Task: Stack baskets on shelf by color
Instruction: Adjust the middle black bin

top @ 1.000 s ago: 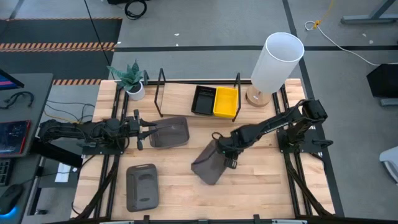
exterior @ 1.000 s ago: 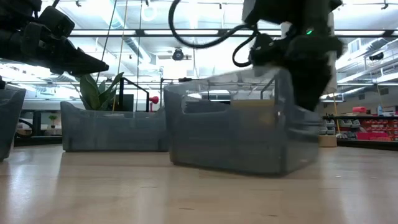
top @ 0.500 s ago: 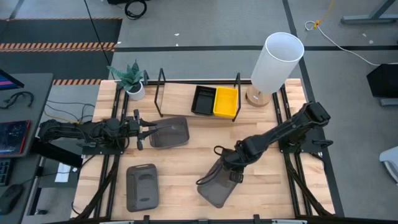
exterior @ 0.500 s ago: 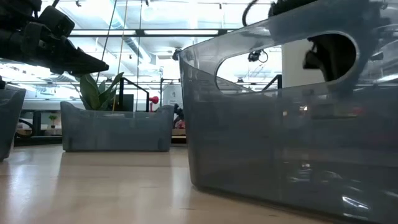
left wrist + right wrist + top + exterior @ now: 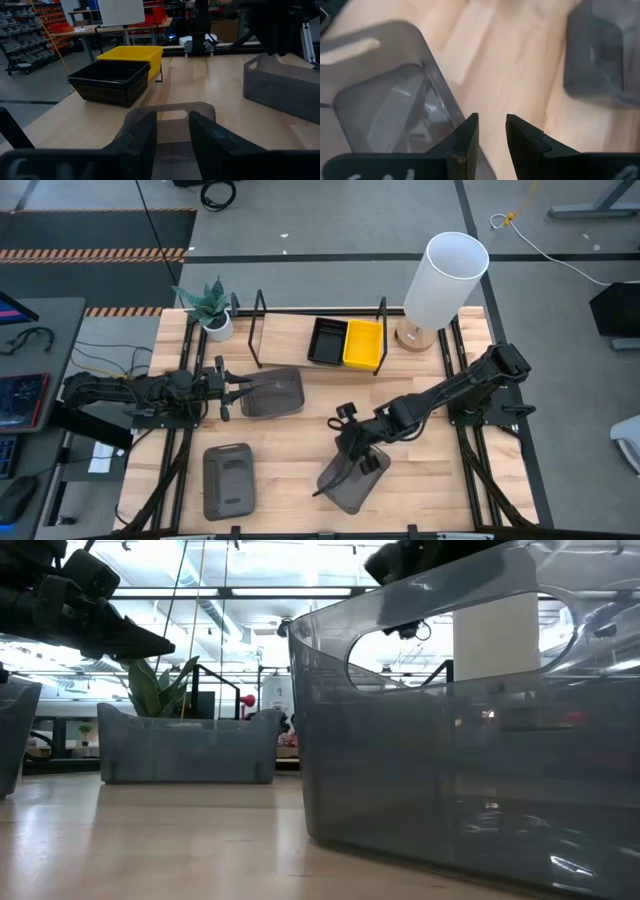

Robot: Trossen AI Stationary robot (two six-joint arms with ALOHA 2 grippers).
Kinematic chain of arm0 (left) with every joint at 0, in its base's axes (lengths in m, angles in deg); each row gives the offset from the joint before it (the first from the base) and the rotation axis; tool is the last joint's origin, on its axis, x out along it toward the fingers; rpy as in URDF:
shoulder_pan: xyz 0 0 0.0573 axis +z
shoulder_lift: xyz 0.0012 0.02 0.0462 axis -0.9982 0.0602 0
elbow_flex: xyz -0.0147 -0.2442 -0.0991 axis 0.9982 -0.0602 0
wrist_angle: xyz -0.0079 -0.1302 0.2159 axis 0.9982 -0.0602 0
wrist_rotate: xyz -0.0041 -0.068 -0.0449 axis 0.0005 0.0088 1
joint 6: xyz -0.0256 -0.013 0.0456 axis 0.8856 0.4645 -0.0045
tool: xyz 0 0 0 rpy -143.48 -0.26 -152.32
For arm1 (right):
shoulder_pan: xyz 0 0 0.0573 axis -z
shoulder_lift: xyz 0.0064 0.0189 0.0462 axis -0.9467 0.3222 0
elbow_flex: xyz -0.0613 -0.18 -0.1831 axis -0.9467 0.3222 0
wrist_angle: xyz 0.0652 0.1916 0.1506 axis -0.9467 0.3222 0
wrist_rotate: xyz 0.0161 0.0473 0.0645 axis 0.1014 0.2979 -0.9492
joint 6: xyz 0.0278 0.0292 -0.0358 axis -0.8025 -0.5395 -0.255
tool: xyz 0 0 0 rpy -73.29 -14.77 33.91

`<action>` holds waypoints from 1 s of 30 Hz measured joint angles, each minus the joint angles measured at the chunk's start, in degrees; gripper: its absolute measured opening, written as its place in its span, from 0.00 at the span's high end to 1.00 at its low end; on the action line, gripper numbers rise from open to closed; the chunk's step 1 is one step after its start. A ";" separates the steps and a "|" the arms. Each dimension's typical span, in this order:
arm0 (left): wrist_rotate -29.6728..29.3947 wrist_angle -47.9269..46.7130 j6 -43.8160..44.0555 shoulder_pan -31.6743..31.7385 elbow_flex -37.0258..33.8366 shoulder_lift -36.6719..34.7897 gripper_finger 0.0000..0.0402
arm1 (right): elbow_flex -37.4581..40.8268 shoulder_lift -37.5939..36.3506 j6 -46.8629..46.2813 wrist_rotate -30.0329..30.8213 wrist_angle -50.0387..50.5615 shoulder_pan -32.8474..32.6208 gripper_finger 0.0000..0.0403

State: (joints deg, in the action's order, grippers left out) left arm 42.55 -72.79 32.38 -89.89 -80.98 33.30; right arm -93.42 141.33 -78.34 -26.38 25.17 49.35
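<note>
Bench point(image 5: 300, 435) is pale blond wood with a plank grain, and the shelf point(image 5: 285, 328) along its far edge is the same light wood with a thin black wire frame. On it sit a bright yellow basket point(image 5: 363, 344) and a black basket point(image 5: 327, 341) with slotted walls. The three bigger baskets point(image 5: 273, 392) point(image 5: 228, 480) point(image 5: 352, 478) are smoky translucent dark grey; lamp shade point(image 5: 446, 280) plain white, plant point(image 5: 205, 302) green in a white pot.

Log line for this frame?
left end effector open, at mid-table grey basket | right end effector open, beside front grey basket

A workshop: parts-bin racks point(image 5: 22, 17), workbenches point(image 5: 107, 30), exposed ceiling ducts point(image 5: 215, 615).
</note>
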 joint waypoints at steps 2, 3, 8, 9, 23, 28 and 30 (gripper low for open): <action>0.01 0.00 0.02 -0.01 0.00 0.00 0.70 | 0.45 0.00 2.16 -2.78 -2.30 0.14 0.75; 0.01 0.00 0.01 0.01 0.00 0.00 0.70 | 0.83 0.00 3.02 -3.65 -3.80 0.14 0.75; 0.00 0.00 0.00 -0.01 0.00 0.00 0.70 | 3.51 0.02 4.28 -6.01 -11.02 0.03 0.75; 0.02 0.00 0.02 -0.01 0.00 0.00 0.70 | 4.35 0.02 4.29 -6.56 -12.47 0.03 0.75; 0.02 0.02 0.04 -0.01 0.00 -0.02 0.70 | 9.08 5.47 6.50 -3.12 -20.63 -1.34 0.75; 0.03 -0.04 0.02 -0.01 0.00 -0.02 0.70 | 8.94 6.74 7.34 0.93 -19.66 -1.10 0.75; 0.02 -0.02 0.00 0.01 0.00 -0.02 0.70 | 8.94 6.62 4.38 3.02 -19.47 -0.60 0.75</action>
State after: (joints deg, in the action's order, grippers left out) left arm 42.58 -72.81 32.38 -89.88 -80.98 33.28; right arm -84.47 147.95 -73.96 -23.36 5.70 48.75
